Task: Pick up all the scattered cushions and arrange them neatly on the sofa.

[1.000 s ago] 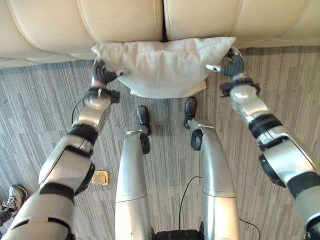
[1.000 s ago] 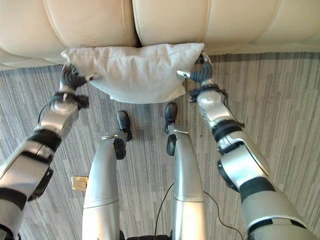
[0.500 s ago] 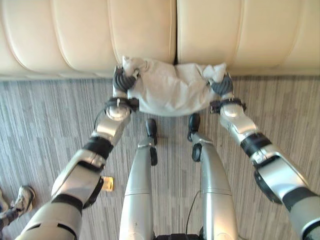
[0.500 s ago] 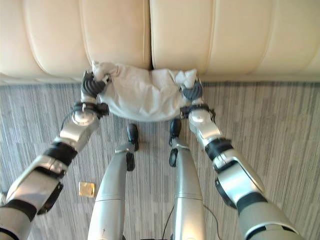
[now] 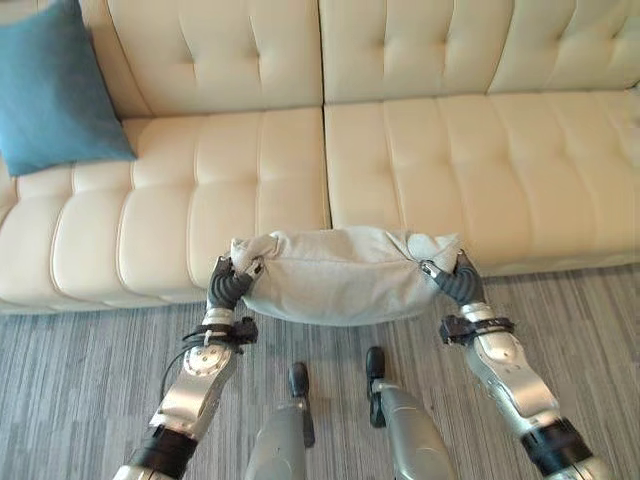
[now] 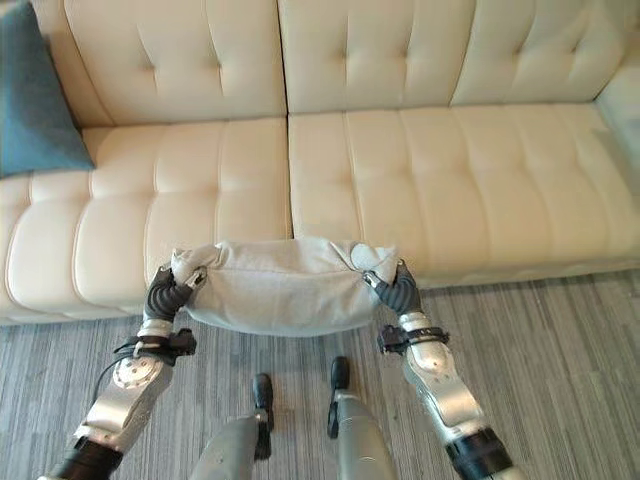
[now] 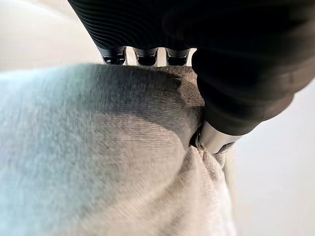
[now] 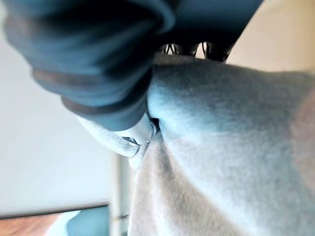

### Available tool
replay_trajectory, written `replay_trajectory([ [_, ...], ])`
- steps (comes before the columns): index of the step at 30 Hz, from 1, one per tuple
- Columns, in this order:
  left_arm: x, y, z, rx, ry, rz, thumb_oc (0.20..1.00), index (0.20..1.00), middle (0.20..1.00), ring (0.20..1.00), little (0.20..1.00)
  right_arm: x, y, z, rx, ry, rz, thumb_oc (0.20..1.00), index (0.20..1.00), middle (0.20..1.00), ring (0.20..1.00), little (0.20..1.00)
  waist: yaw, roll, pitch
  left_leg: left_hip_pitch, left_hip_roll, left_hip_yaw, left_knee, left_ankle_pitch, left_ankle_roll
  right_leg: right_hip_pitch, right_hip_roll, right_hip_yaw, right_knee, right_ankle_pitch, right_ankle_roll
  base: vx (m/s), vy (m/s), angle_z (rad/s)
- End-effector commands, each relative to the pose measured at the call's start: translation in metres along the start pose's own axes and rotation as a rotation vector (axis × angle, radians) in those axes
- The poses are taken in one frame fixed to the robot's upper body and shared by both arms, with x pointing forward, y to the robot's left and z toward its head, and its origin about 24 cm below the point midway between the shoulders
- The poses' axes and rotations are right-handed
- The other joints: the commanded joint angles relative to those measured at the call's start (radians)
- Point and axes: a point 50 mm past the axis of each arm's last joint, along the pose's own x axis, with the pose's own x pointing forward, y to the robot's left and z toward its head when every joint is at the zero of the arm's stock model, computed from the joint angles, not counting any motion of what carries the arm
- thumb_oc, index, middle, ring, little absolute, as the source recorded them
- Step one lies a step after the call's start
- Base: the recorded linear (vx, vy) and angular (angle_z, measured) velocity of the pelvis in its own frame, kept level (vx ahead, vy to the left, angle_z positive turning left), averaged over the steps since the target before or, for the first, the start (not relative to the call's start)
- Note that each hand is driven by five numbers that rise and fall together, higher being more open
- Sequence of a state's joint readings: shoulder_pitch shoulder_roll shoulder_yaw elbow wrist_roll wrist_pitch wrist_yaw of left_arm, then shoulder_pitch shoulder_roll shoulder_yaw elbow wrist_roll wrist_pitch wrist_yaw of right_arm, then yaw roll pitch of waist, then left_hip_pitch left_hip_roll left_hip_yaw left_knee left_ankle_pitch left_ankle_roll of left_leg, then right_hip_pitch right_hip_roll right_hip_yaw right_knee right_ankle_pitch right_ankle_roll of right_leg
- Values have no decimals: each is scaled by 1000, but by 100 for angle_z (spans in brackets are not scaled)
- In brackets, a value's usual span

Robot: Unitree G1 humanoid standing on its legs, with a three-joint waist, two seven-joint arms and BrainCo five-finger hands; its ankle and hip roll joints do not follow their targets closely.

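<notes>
The camera now looks higher, so the sofa (image 5: 400,150) shows its seat and the lower part of its back, and a blue cushion (image 5: 55,90) appears at its left end. The grey cushion (image 5: 340,275) is now lifted from the floor (image 5: 80,380) up to the front edge of the seat. It is more bunched than one second ago, between the left robot hand (image 5: 228,285) and the right robot hand (image 5: 455,280).

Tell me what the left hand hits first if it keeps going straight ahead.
Likely the sofa: the left hand, shut on the grey cushion, points at its seat front. Depth is unclear.
</notes>
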State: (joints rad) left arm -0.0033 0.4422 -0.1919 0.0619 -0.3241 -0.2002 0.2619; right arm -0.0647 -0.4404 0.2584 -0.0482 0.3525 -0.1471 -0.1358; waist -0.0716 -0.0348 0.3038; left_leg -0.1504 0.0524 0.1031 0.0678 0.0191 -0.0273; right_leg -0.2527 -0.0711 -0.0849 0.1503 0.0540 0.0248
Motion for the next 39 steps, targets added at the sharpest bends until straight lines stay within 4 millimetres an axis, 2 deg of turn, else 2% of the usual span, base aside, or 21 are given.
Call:
replay_trajectory([
  [1,0,-14,24,36,-149,-119,200,200,200,200,200,-1,18,49,30,-281,150,200,200,200,200,200,-23,18,-134,77,33,7,-19,-47,-58,89,-2,3,0,-122,81,50,-27,-11],
  [2,0,-14,24,36,-149,-119,200,200,200,200,200,-2,18,49,31,-280,150,200,200,200,200,200,-23,18,-133,79,33,8,-20,-47,-58,91,-2,3,-1,-122,81,143,-75,-11],
  [4,-5,-14,29,43,-167,-139,200,200,200,200,200,-9,16,57,-10,-309,170,200,200,200,200,200,-33,22,-186,141,47,22,-55,-36,-68,153,15,1,-27,-139,75,203,-151,-4],
  [7,-4,-18,30,38,-172,-149,200,200,200,200,200,-9,16,59,-53,-317,168,200,200,200,200,200,-43,20,-187,147,62,25,-36,-30,-75,174,24,1,-29,-150,66,54,-111,4],
  [11,-3,-27,29,15,-166,-173,200,200,200,200,200,-12,12,58,-51,-312,140,200,200,200,200,200,-57,5,-174,108,103,34,90,-1,-92,210,42,-9,-26,-175,32,47,-161,12],
  [15,-5,-30,23,0,-134,-190,200,200,200,200,200,-15,8,57,-27,-295,133,200,200,200,200,200,-52,-14,-158,51,116,43,253,11,-75,238,43,-2,-23,-179,15,117,-133,11],
  [17,-8,-31,23,-8,-126,-206,200,200,200,200,200,-18,6,54,-16,-274,126,200,200,200,200,200,-43,-18,-160,5,87,74,219,-47,-49,251,37,1,-36,-190,18,182,-44,-2],
  [18,-8,-31,23,-9,-124,-207,200,200,200,200,200,-19,5,52,-4,-266,122,200,200,200,200,200,-39,-18,-162,-16,74,95,191,-55,-44,255,35,-2,-41,-196,22,187,6,-7],
  [19,-8,-30,22,-6,-121,-207,200,200,200,200,200,-19,4,51,3,-259,120,200,200,200,200,200,-34,-17,-161,-40,63,107,167,-45,-43,262,38,0,-42,-202,23,212,25,1],
  [21,-7,-26,22,2,-117,-182,200,200,200,200,200,-17,5,50,16,-252,111,200,200,200,200,200,5,-6,-153,-128,23,96,60,43,-56,304,68,17,-45,-236,25,290,28,9],
  [26,-13,-18,17,-5,-84,-141,200,200,200,200,200,-19,0,44,11,-222,75,200,200,200,200,200,52,-10,-161,-212,1,99,-78,97,-58,407,81,51,-43,-298,34,407,67,-16],
  [29,-21,-12,11,3,-54,-145,200,200,200,200,200,-20,1,41,25,-199,93,200,200,200,200,200,77,-18,-181,-194,0,89,-72,130,-40,452,74,81,-21,-323,46,594,179,-56],
  [30,-23,-11,9,13,-43,-148,200,200,200,200,200,-22,1,38,21,-190,97,200,200,200,200,200,81,-26,-187,-203,-9,78,-43,147,-34,450,65,84,8,-314,52,320,118,-79],
  [32,-23,-7,8,30,-33,-155,200,200,200,200,200,-22,3,35,27,-174,100,200,200,200,200,200,82,-55,-188,-201,-25,84,26,117,-16,426,27,94,92,-253,82,448,196,-40],
  [33,-20,-3,10,49,-45,-154,200,200,200,200,200,-20,7,35,28,-181,114,200,200,200,200,200,85,-78,-182,-187,-41,94,70,66,6,387,-13,100,205,-163,118,303,161,14],
  [34,-20,-3,10,49,-45,-154,200,200,200,200,200,-20,7,35,28,-182,114,200,200,200,200,200,87,-75,-184,-190,-36,95,70,68,5,383,-9,103,204,-160,117,378,221,18],
  [35,-18,2,14,57,-59,-138,200,200,200,200,200,-14,14,43,28,-220,147,200,200,200,200,200,89,-82,-167,-166,-44,104,100,19,33,325,-35,119,322,-56,141,156,109,6],
  [36,-18,2,14,57,-60,-137,200,200,200,200,200,-14,14,43,28,-220,147,200,200,200,200,200,91,-79,-169,-168,-40,105,98,21,33,321,-31,122,321,-52,140,299,160,-8],
  [37,-16,8,16,78,-69,-110,200,200,200,200,200,-9,19,47,19,-253,158,200,200,200,200,200,95,-77,-152,-141,-33,115,111,-17,48,279,-58,113,378,-4,158,121,53,-8],
  [38,-15,8,16,78,-70,-110,200,200,200,200,200,-8,19,48,18,-254,158,200,200,200,200,200,97,-73,-153,-143,-29,116,110,-14,48,276,-53,115,375,1,157,295,111,-30],
  [39,-14,10,16,90,-71,-105,200,200,200,200,200,-6,21,50,18,-266,169,200,200,200,200,200,94,-61,-148,-87,-28,109,87,-37,49,221,-77,74,341,-46,133,155,57,-27],
])
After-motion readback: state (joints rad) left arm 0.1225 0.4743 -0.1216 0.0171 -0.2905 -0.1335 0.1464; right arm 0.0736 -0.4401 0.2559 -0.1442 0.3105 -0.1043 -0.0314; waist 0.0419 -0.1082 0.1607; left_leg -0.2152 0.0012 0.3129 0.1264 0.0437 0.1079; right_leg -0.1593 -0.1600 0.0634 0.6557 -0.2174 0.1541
